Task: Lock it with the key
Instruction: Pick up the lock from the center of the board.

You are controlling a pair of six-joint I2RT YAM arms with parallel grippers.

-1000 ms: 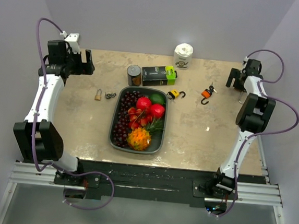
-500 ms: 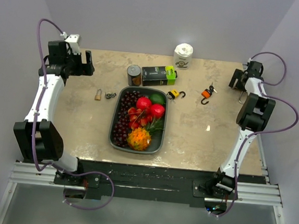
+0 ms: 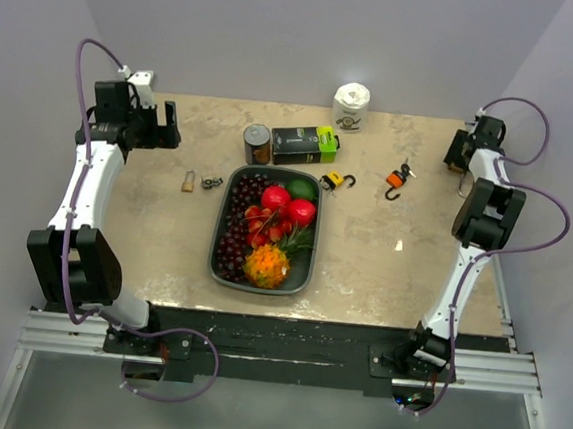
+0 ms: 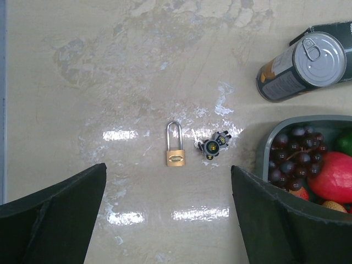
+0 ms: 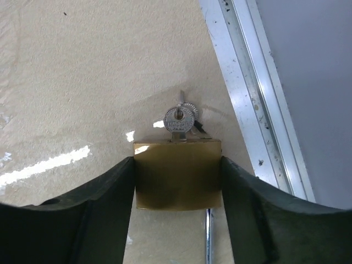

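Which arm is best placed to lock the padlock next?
Probably right: the right gripper clasps the brass padlock with its key inserted. The left gripper hangs open above a second padlock.

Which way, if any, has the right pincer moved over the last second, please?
Yes: the right pincer, now flanking the brass padlock, shifted slightly rightward, away from the orange lock.

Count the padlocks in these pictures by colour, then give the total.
Brass: 2, the small brass padlock and the large brass padlock
Yellow: 1, the yellow padlock
Orange: 1, the orange padlock
Total: 4
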